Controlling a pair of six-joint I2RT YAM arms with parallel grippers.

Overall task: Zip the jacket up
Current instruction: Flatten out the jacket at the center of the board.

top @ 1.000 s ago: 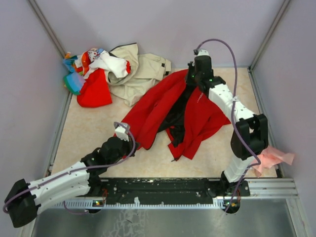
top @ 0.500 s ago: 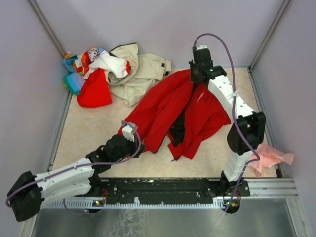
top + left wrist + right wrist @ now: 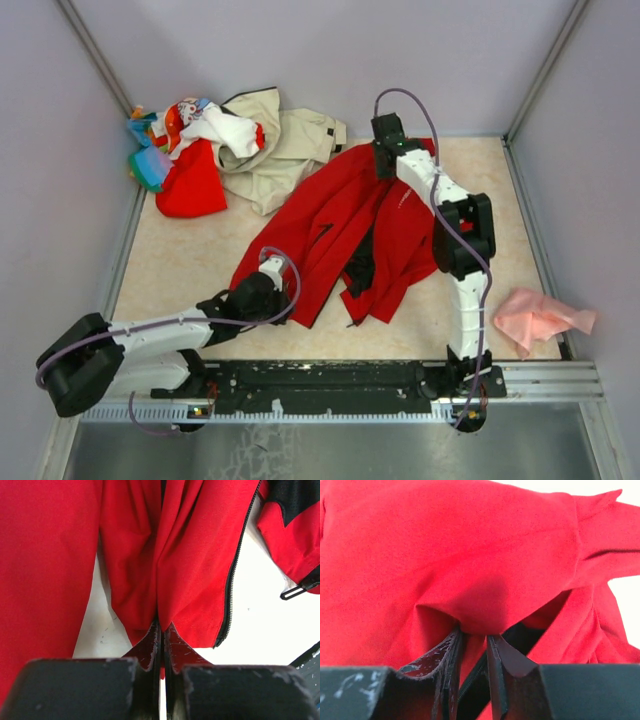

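Note:
The red jacket point(image 3: 325, 225) lies crumpled in the middle of the table, its front parted over the black lining. My left gripper point(image 3: 268, 270) is at the jacket's near left hem. In the left wrist view this gripper point(image 3: 162, 627) is shut on a fold of the red cloth point(image 3: 200, 555), and the black zipper point(image 3: 230, 585) runs down to its right. My right gripper point(image 3: 385, 162) is at the jacket's far top edge. In the right wrist view that gripper point(image 3: 472, 636) has its jaws apart, with red cloth point(image 3: 470, 545) bulging over the tips and zipper teeth point(image 3: 470, 686) in the gap.
A beige jacket point(image 3: 290, 140) and a heap of mixed clothes point(image 3: 185, 150) lie at the far left corner. A pink cloth point(image 3: 540, 315) lies at the near right. Walls close in the table on three sides, and a black rail point(image 3: 330, 385) runs along the near edge.
The right gripper has carried the jacket's top edge down and its jaws have parted. The left gripper, still shut, has moved right with the hem.

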